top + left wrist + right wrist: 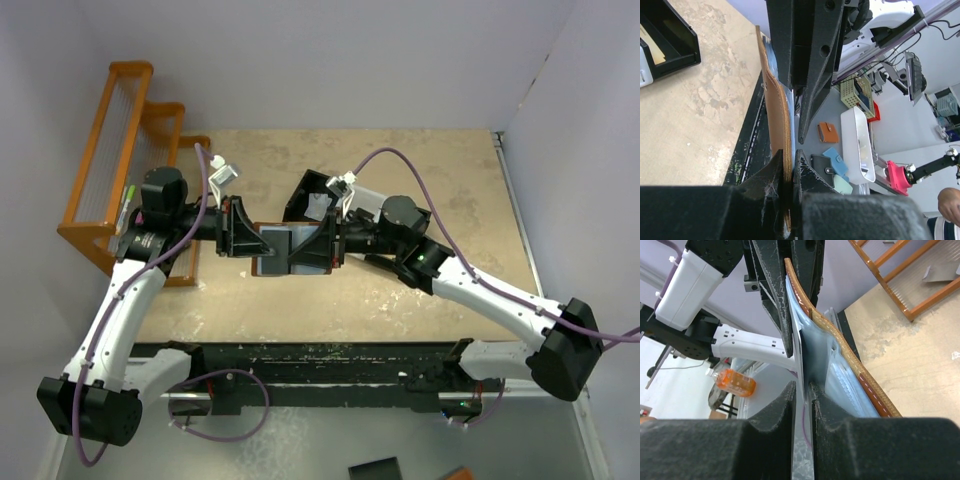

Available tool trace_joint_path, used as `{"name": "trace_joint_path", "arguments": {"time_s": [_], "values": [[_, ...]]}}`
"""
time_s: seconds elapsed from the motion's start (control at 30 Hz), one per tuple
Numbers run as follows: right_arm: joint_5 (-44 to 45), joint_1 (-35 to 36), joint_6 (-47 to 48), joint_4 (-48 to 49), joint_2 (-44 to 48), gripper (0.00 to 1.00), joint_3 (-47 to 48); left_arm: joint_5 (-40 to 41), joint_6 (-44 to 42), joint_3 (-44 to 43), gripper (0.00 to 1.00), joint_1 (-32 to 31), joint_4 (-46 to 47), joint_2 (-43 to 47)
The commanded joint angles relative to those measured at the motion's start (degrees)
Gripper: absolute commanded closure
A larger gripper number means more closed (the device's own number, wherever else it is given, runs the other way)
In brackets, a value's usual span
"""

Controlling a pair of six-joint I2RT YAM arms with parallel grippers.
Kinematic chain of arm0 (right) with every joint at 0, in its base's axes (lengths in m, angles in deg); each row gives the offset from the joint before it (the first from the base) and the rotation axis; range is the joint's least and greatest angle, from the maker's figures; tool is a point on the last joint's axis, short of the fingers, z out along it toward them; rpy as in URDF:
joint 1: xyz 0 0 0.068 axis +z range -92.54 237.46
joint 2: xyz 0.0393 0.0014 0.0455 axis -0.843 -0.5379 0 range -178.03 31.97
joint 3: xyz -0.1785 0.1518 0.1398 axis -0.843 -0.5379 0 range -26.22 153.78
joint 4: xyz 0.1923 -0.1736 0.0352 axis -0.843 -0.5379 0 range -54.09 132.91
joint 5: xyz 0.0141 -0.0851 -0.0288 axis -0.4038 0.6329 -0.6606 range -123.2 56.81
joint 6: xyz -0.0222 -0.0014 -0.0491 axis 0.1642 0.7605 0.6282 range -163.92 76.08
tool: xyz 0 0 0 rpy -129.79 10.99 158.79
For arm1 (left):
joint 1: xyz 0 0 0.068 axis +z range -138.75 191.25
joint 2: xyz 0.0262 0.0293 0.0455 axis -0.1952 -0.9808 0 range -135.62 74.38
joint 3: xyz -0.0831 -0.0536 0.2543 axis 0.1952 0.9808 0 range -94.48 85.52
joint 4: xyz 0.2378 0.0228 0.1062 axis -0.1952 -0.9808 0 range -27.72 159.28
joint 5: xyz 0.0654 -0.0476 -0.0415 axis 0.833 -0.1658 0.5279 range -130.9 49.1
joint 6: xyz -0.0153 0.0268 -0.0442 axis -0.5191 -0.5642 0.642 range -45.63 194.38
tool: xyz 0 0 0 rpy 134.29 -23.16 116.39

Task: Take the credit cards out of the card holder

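Note:
The brown leather card holder (280,246) hangs open above the table's middle, held by my left gripper alone, its blue-grey lining facing up. My left gripper (256,240) is shut on the holder's brown leather edge (779,125), as the left wrist view (788,159) shows. My right gripper (298,254) comes from the opposite side. In the right wrist view (804,388) it is closing on a thin flat credit card (801,360), seen edge-on, that still sits in the lining pocket (840,375). The brown outer cover (860,375) curves off to the right. Any other cards in the holder are hidden.
A black-and-white compartment tray (318,196) stands just behind the grippers and shows in the left wrist view (670,40). An orange wire rack (120,150) stands at the back left, close to the left arm. The table's black front rail (330,362) runs along the near side.

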Motion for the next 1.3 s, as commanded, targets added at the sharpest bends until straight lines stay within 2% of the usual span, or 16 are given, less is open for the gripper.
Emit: {"name": "trace_joint_path", "arguments": {"time_s": [0.0,0.27,0.47,0.7,0.87,1.27], "values": [[0.8,0.0,-1.2,3.9,0.9,0.84,2.3,0.9,-1.6,-0.4,1.0,-0.3,1.3,1.3],[1.6,0.0,-4.0,9.2,-0.1,1.0,0.9,0.1,-1.4,-0.3,0.99,-0.3,0.7,1.0],[3.4,-0.1,-5.0,8.9,3.1,1.0,-3.6,-5.2,2.1,-0.2,0.95,-0.2,3.5,1.2],[4.7,-0.1,-4.9,8.8,5.0,1.0,-6.6,-7.1,8.2,0.8,0.9,-0.3,9.7,2.1],[4.5,-0.1,-5.0,9.1,4.8,1.0,-6.4,-6.8,11.4,2.1,1.0,-0.3,13.5,2.8],[5.4,-0.1,-5.2,8.4,9.1,1.0,-9.7,-6.2,12.0,2.1,1.0,-0.3,14.3,2.6]]}}
